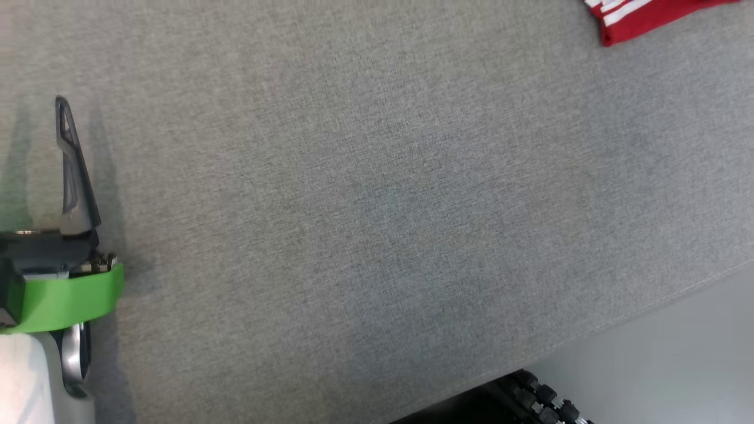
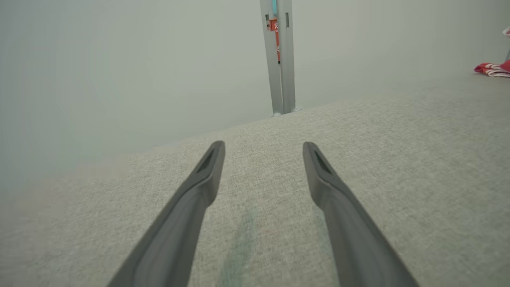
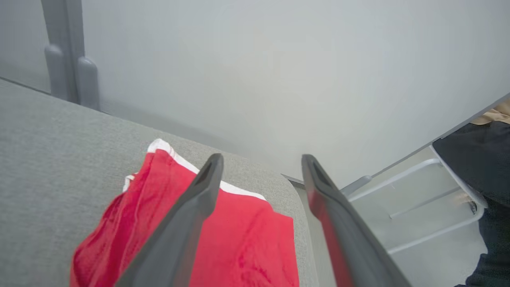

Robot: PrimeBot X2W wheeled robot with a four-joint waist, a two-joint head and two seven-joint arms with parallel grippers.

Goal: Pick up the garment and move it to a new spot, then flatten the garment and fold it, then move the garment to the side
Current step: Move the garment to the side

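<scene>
Surface: one broad table top (image 1: 377, 206) covered in grey woven cloth, fine heathered weave, flat and matte, with a rounded corner at the far right. Pale smooth floor (image 1: 677, 341) past the near right edge; plain pale wall behind.

Garment (image 3: 239, 239): one piece, bright red soft fabric with white stripes along one edge. Folded over on itself into a compact, roughly rectangular bundle, with a few shallow creases. Lying at the far right of the surface, just beside the rounded corner, well apart from the left arm.

Right gripper (image 3: 261, 159): two long dark tapered fingers, matte, slotted near the tips. Spread wide, nothing between them. Poised over the garment, left finger above the red cloth, right finger above the table's edge; contact with the cloth impossible to tell.

Left gripper (image 2: 263, 149): two matching dark fingers, likewise spread wide and empty, low over bare grey cloth at the near left. One bright green band (image 1: 65, 297) round its wrist, next to a pale glossy forearm.

Other items: one grey metal post (image 2: 279, 59) of twin profiles at the far edge, bearing a small red label. One white tubular metal frame (image 3: 418, 207) off the right end of the table. One patch of dark fabric (image 3: 478, 167) beside that frame, nature unclear. One black ribbed part (image 1: 542, 400) below the near edge.
</scene>
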